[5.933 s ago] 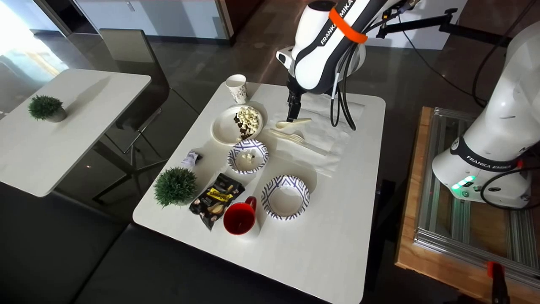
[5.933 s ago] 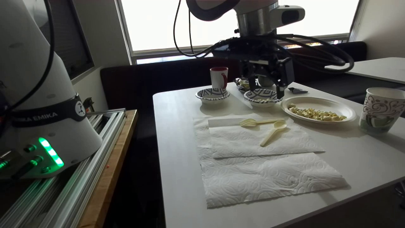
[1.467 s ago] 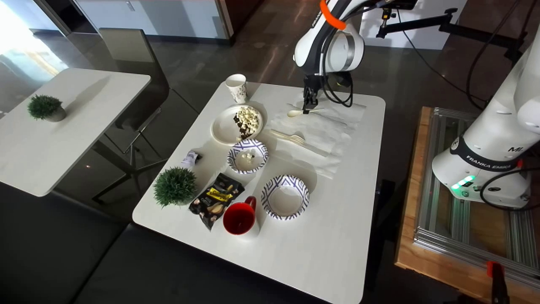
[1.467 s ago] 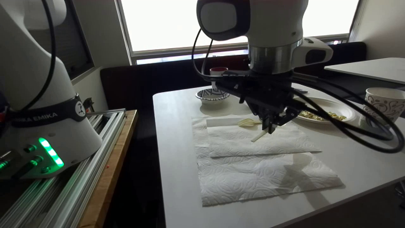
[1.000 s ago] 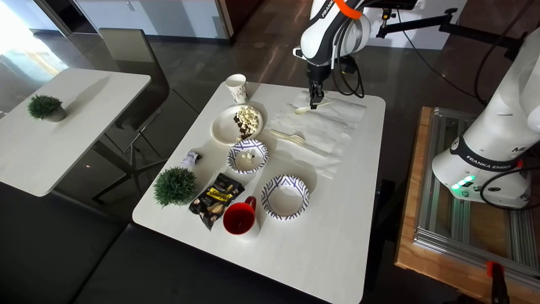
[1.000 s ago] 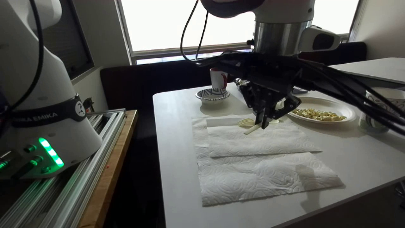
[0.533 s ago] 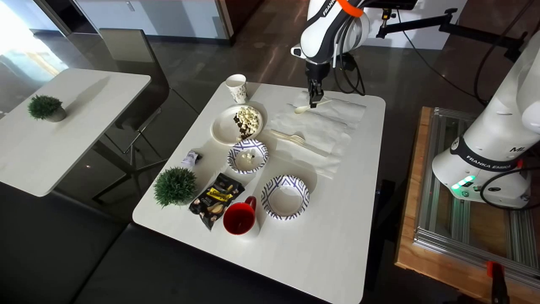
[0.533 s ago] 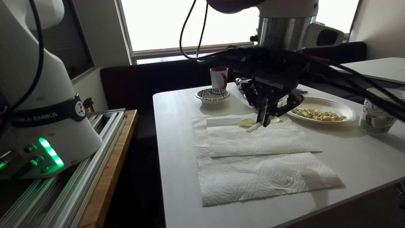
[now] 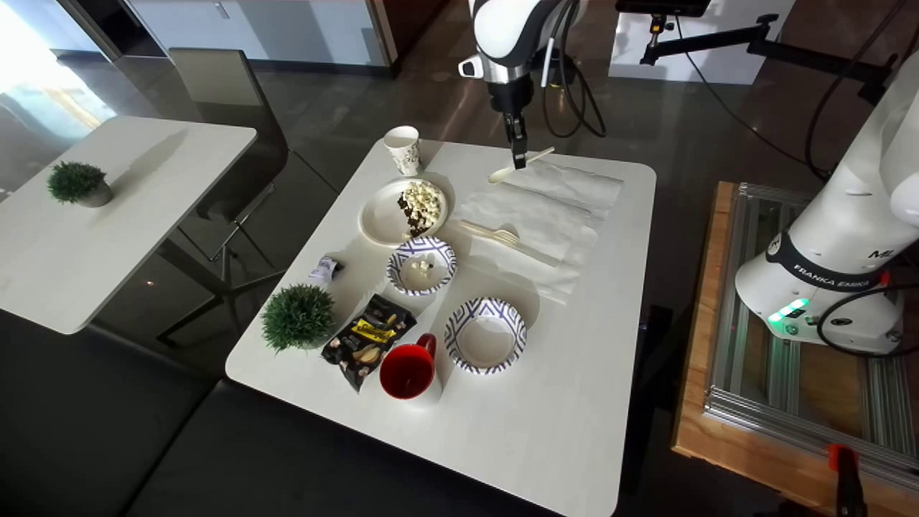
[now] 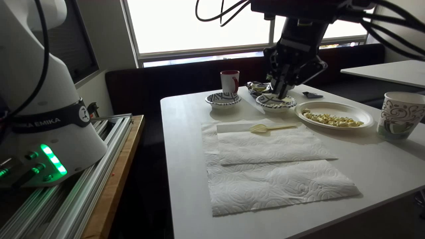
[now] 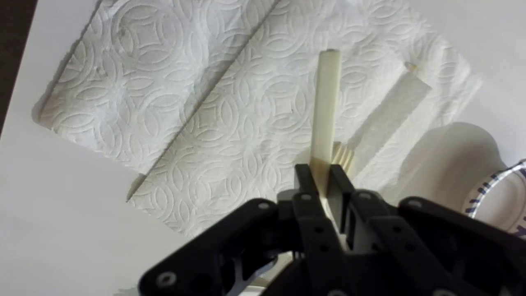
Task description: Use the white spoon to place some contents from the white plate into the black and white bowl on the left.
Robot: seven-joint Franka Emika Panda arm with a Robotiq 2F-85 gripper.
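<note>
Spoon [image 11: 324, 119], one, slim, pale: in the hand [image 11: 321, 181], which is clenched on its handle; the handle's end juts out past the grip. Held off the worktop [image 9: 553, 416], over its far side.

Plate [image 9: 383, 217], one, round, white: in an exterior view, left of the hand and nearer, apart from the spoon. Governing relation, there: the spoon's long axis slants, handle end far right, scoop end near left, so the scoop points roughly at the plate. Whether its hollow faces up cannot be told.

Popcorn [image 9: 425, 201] with dark pieces [image 9: 407, 210], one heap: along the plate's right side, the side facing the hand. By judgement, the pick-up is done and scooping not begun; the coming move calls for a carry left and near, then a dip. The slim handle may swivel under load.

Farther bowl [image 9: 443, 255], patterned: just beside the plate on its near side, a little popcorn inside.

Nearer bowl [image 9: 484, 343], alike in pattern: to the right, beside a mug [image 9: 408, 375]. Left falls on a different bowl in each exterior view; which is meant cannot be settled.

Fork [image 10: 279, 127], one: on paper towels [image 10: 265, 186].

Cup [image 9: 406, 152], one: far of the plate.
</note>
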